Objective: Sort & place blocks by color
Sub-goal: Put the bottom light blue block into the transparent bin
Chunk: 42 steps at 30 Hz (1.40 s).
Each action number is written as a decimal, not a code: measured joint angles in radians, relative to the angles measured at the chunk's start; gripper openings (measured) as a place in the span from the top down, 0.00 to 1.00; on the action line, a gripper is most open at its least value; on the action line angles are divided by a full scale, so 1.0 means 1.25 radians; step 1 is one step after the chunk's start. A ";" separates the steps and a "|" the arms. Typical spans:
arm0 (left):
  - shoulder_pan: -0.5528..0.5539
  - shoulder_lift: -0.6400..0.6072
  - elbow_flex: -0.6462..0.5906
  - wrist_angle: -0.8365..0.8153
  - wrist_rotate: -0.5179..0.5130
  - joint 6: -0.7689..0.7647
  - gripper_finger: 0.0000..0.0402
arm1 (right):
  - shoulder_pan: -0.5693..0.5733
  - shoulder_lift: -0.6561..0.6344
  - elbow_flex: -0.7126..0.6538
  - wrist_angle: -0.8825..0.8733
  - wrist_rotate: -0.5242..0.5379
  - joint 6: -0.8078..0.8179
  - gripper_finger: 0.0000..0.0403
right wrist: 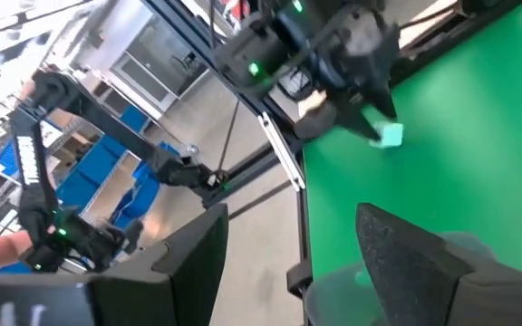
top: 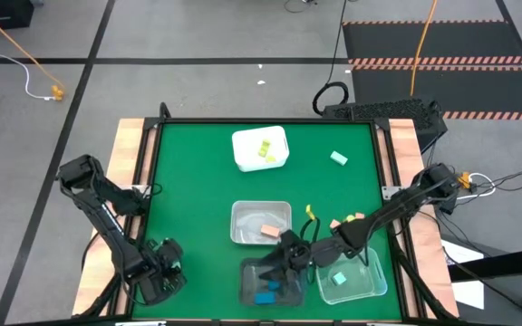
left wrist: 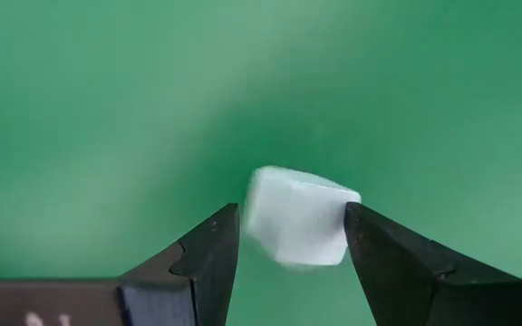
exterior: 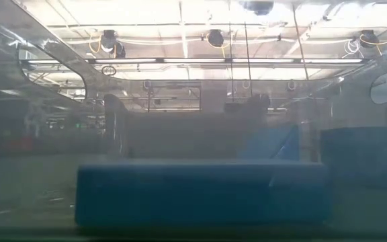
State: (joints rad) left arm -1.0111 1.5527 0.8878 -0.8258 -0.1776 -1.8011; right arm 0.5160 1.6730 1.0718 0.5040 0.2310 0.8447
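My left gripper (top: 163, 264) is at the table's near left corner, part open over a mint green cube (left wrist: 299, 217). The right wrist view also shows the cube (right wrist: 390, 134) under the left gripper's fingers. My right gripper (top: 281, 261) is open and empty (right wrist: 297, 263) over the dark tub (top: 254, 292), which holds blue blocks (top: 266, 295). A mint block (top: 338, 158), salmon-tan blocks (top: 347, 220) and a yellow block (top: 311, 213) lie on the green mat. My left gripper does not yet pinch the mint cube between its two fingers (left wrist: 211, 249). The fingers come from above, pointing down at the mat. Whether the cube rests on the mat or hangs just above it, I cannot tell.
A white tub (top: 243, 154) with yellow-green blocks stands at the far middle. A clear tub (top: 243, 226) holds a salmon-tan block; another clear tub (top: 374, 282) at the near right holds a mint block. The low view looks onto a blue bar (exterior: 200, 191).
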 joint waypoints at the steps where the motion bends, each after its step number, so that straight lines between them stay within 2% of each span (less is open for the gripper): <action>1: 0.000 0.002 -0.008 0.021 0.001 0.006 0.50 | -0.002 -0.005 0.000 0.000 0.000 -0.001 0.42; 6: 0.000 0.003 -0.041 0.076 0.002 0.019 0.50 | -0.012 -0.012 0.000 -0.001 0.000 -0.004 0.43; 13: 0.000 0.003 -0.079 0.079 0.030 -0.021 0.50 | -0.021 -0.012 0.000 -0.007 0.001 -0.010 0.43; 15: 0.001 0.003 -0.079 0.078 0.043 -0.027 0.53 | -0.021 -0.012 0.000 -0.007 0.002 -0.010 0.43; 19: 0.000 0.001 -0.079 0.083 0.050 -0.047 0.67 | -0.021 -0.012 0.000 -0.007 0.002 -0.010 0.43; 26: 0.011 0.003 -0.060 0.113 0.028 -0.075 0.67 | -0.024 -0.033 0.000 -0.013 0.001 0.005 0.43; 30: 0.033 -0.015 -0.015 0.111 -0.053 -0.057 0.67 | -0.033 -0.073 0.000 -0.021 0.003 -0.036 0.43; 33: 0.055 -0.050 0.024 0.109 -0.160 -0.018 0.67 | -0.041 -0.109 0.000 -0.044 0.002 -0.080 0.43; 39: 0.118 -0.139 0.113 0.111 -0.402 0.136 0.67 | -0.058 -0.171 0.000 -0.108 0.005 -0.184 0.43; 42: 0.162 -0.172 0.152 0.138 -0.490 0.241 0.67 | -0.065 -0.189 0.000 -0.128 0.006 -0.257 0.43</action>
State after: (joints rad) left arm -0.8090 1.3377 1.0774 -0.6534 -0.7901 -1.5000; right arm 0.4343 1.4368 1.0714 0.3439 0.2390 0.5236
